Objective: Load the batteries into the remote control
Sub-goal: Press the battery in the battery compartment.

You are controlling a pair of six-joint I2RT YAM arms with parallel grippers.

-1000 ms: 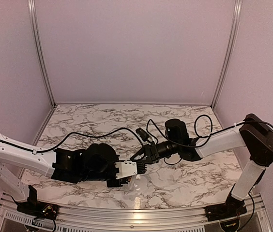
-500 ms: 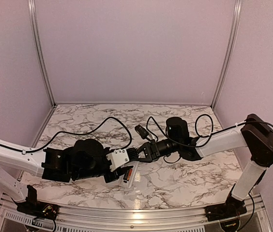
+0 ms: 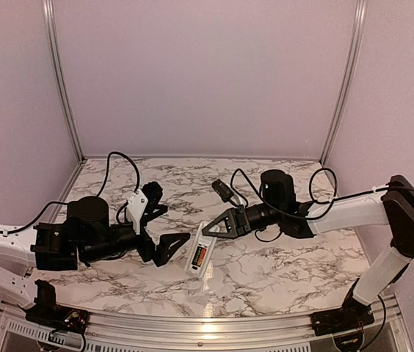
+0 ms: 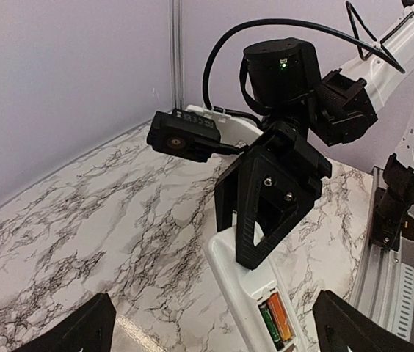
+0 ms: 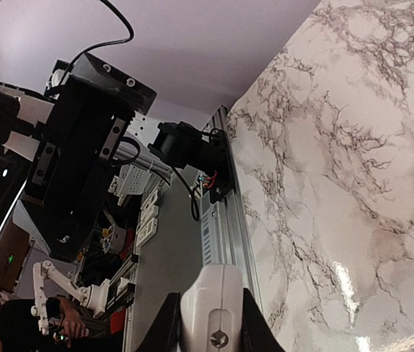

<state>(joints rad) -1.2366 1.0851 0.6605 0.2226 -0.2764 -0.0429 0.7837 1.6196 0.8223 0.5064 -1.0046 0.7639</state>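
Observation:
The white remote control point(image 3: 200, 250) hangs tilted over the marble table, back side up. Its upper end is pinched in my right gripper point(image 3: 217, 226), which is shut on it. In the left wrist view the remote control point(image 4: 245, 284) shows an uncovered recess with two batteries point(image 4: 277, 325) lying side by side, one orange-red and one dark green. My left gripper point(image 3: 164, 224) stands wide open to the left of the remote, touching nothing; only its black fingertips point(image 4: 82, 331) show at the bottom corners. From the right wrist, the remote point(image 5: 213, 304) sits between the two fingers.
An aluminium rail point(image 3: 207, 331) runs along the table's near edge, and pale lilac walls close the back and sides. The right wrist's black camera point(image 4: 185, 136) and looping cables point(image 3: 317, 192) hang above the table's middle.
My left gripper has opened fully and drawn back to the left, away from the remote. The right gripper still holds the remote, now showing its battery recess.

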